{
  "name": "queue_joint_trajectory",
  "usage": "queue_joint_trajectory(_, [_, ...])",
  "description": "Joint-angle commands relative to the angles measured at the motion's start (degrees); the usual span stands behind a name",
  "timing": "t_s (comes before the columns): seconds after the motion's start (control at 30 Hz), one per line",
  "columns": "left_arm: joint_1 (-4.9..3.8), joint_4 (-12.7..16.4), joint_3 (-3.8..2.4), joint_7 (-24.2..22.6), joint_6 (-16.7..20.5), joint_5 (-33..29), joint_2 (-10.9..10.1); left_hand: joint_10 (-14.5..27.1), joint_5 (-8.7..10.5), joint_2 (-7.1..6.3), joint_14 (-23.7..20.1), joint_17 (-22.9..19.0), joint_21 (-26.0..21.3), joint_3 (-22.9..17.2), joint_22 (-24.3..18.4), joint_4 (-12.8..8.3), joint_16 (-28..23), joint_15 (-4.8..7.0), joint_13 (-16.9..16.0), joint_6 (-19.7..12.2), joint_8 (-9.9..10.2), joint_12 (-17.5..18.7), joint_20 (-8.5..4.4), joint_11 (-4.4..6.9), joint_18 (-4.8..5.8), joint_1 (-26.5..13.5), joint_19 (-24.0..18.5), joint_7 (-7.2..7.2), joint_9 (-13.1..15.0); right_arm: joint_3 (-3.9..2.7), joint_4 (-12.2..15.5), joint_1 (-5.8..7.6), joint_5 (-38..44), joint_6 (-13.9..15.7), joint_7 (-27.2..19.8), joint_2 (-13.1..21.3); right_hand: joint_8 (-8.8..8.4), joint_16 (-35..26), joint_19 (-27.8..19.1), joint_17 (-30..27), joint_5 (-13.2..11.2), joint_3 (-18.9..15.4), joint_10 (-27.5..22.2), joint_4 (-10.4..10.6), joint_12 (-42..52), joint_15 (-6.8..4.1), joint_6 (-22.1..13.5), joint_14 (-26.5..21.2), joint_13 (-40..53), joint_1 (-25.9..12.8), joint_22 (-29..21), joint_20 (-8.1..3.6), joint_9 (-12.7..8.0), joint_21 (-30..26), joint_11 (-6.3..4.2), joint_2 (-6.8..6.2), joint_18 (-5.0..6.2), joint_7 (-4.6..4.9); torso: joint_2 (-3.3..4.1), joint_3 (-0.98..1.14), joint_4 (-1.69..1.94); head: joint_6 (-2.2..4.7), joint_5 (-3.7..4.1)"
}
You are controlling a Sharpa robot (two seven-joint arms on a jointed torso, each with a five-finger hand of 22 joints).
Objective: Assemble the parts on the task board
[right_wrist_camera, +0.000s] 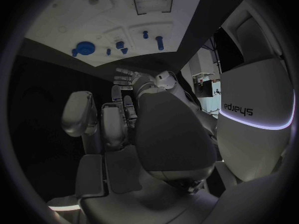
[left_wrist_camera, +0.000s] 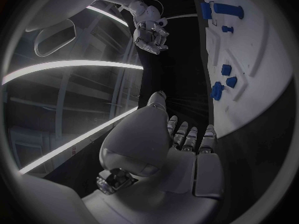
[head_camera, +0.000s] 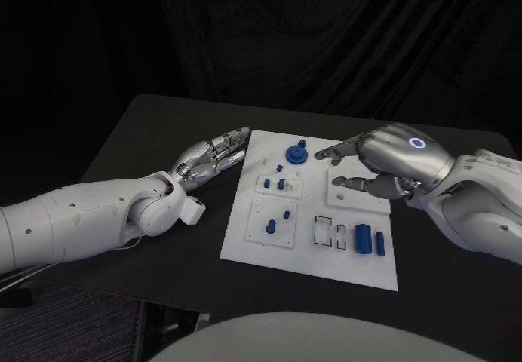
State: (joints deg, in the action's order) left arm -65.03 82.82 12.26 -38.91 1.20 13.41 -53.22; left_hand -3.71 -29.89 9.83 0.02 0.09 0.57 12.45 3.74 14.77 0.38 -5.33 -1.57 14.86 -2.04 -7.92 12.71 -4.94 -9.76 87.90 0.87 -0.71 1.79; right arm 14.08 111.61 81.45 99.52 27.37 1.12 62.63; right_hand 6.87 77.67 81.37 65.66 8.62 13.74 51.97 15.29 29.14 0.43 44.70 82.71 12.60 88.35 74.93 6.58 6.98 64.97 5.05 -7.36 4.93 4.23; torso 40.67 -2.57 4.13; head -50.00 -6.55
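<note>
Task board (head_camera: 315,249) between hands; left hand (head_camera: 213,156) flat, fingers extended, empty; right hand (head_camera: 383,160) fingers spread, empty.

White smooth-shelled arms (head_camera: 76,219), silver hands with segmented fingers (head_camera: 223,147), glowing blue ring (head_camera: 419,142).

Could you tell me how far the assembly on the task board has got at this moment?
Some blue parts already stand in the task board, such as the round part at its far end. Nothing is in hand: the left hand lies open beside the board, the right hand hovers empty above it. Two blue cylinders still lie loose near the front.
</note>
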Motion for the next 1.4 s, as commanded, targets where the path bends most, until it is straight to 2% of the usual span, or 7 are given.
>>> queue_joint_trajectory(0.03, [0.09, 0.36, -0.05, -3.83, 1.11, 0.08, -0.03, -0.09, -0.19, 0.18, -0.02, -0.09, 0.14, 0.14, -0.16, -0.35, -0.38, -0.39, -0.02, 0.15, 0.17, -0.14, 0.33, -0.69, -0.58, 0.04, -0.05, 0.09, 0.1, 0.08, 0.19, 0.31, -5.78, -0.74, 1.36, 2.59, 0.65, 0.13, 0.04, -0.13, 0.09, 0.08, 1.28, -0.35, 8.25, -1.67, 2.36, -0.01, 4.97, -1.7, 8.57, -1.17, 0.57, 0.5, -1.99, 0.56, 0.05, -0.1, 0.06, -0.09, -0.13, 0.0, 0.69])
queue_joint_trajectory(0.2, [0.09, 0.6, -0.05, -4.66, 2.32, 0.08, -0.08, -0.24, 1.57, 0.49, -0.02, -0.09, 0.09, 0.98, -0.47, 1.26, -0.38, -0.2, -0.03, 1.74, -0.01, -0.53, -0.37, -0.44, -0.59, -1.42, -0.13, -1.53, 0.24, 0.12, -0.79, -1.3, -6.66, -9.96, 7.21, 7.04, 3.62, -1.43, -0.56, -2.36, -1.92, -0.53, 1.78, 0.99, 24.01, -3.75, 10.1, -0.76, 16.51, -6.21, 8.26, -3.19, 3.13, -0.56, -4.65, 1.78, 0.2, 0.3, 0.11, -0.08, 0.1, 0.0, 1.15])
queue_joint_trajectory(0.3, [0.09, 0.68, -0.05, -5.07, 2.72, 0.08, -0.17, -0.31, 1.95, 0.5, -0.02, -0.09, 0.08, 1.26, -0.55, 1.65, -0.38, -0.06, -0.05, 2.26, -0.07, -0.68, -0.63, -0.13, -0.58, -1.82, -0.15, -1.79, 0.29, 0.15, -1.38, -2.55, -6.85, -11.73, 12.02, 8.22, 4.32, -3.58, -1.26, -5.23, -2.91, -2.35, 19.29, 1.35, 47.05, -4.34, 12.09, -1.46, 48.69, -13.87, 7.71, -3.88, 4.94, -2.87, -5.76, 3.23, 0.55, -0.07, 0.1, 0.04, 0.09, 0.0, 1.41])
queue_joint_trajectory(0.57, [0.13, 0.63, -0.05, -5.37, 2.24, 0.08, -0.22, -0.19, 1.32, 0.49, -0.02, -0.09, 0.08, 1.31, -0.62, 1.47, -0.38, 0.17, 0.0, 1.4, 0.14, -0.56, -1.16, 0.2, -0.55, -1.59, -0.17, -1.51, 0.14, 0.2, -0.91, -6.3, -7.02, -11.87, 22.08, 9.11, 9.63, 1.12, 3.64, 3.84, 0.33, -2.51, 34.98, 1.32, 58.63, -5.32, 10.56, 3.51, 72.27, -25.04, 10.03, -5.27, 11.26, 6.14, -6.48, 2.97, -1.11, -0.44, 0.24, 0.15, 0.12, 0.0, 2.34])
queue_joint_trajectory(0.83, [0.18, 0.42, -0.05, -5.37, 2.01, 0.08, -0.18, -0.14, 1.13, 0.5, -0.02, -0.09, 0.08, 1.26, -0.61, 1.35, -0.38, 0.17, 0.01, 1.2, 0.17, -0.52, -1.16, 0.14, -0.52, -1.4, -0.16, -1.36, 0.12, 0.21, 0.68, -8.44, -7.04, -12.9, 26.78, 9.17, 27.69, 3.23, 5.24, 7.24, 0.46, -2.63, 38.03, 1.38, 60.86, -5.58, 3.53, 4.46, 77.4, -30.6, 11.31, -5.57, 28.16, 11.41, -6.75, 2.84, -2.04, -1.74, 0.17, 0.17, -0.1, 0.0, 2.4])
queue_joint_trajectory(1.2, [0.76, 0.33, -0.05, -5.26, 1.62, 0.08, -0.23, 0.0, 0.84, 0.85, -0.02, -0.09, 0.09, 0.97, -0.63, 1.16, -0.38, 0.16, 0.02, 0.95, 0.19, -0.42, -1.04, 0.0, -0.5, -0.95, -0.15, -1.2, 0.1, 0.21, 2.59, -10.34, -3.09, -15.74, 30.06, 7.62, 35.96, 6.66, 6.43, 12.47, -1.15, -3.27, 38.03, 1.44, 60.86, -7.1, 2.87, 5.4, 77.4, -31.14, 12.66, -6.73, 37.21, 16.98, -7.41, 1.99, -3.06, -2.83, 0.11, 0.2, -0.1, 0.0, 3.35])
queue_joint_trajectory(1.4, [1.01, 0.35, -0.05, -5.31, 1.56, 0.08, -0.32, 0.06, 2.3, 1.24, -0.02, -0.09, 0.09, 1.56, -0.67, 1.9, -0.38, 0.15, 0.01, 1.13, 0.12, -0.51, -0.92, -0.19, -0.52, -2.31, -0.14, -0.77, 0.14, 0.2, 2.72, -11.65, -2.33, -15.48, 30.02, 6.55, 36.7, 7.17, 6.64, 13.11, -1.7, -3.39, 38.03, 1.39, 60.86, -7.46, 2.61, 5.52, 77.4, -30.22, 12.89, -7.12, 38.83, 17.98, -7.68, 1.46, -3.25, -3.08, 0.16, 0.2, 0.06, 0.0, 3.4])
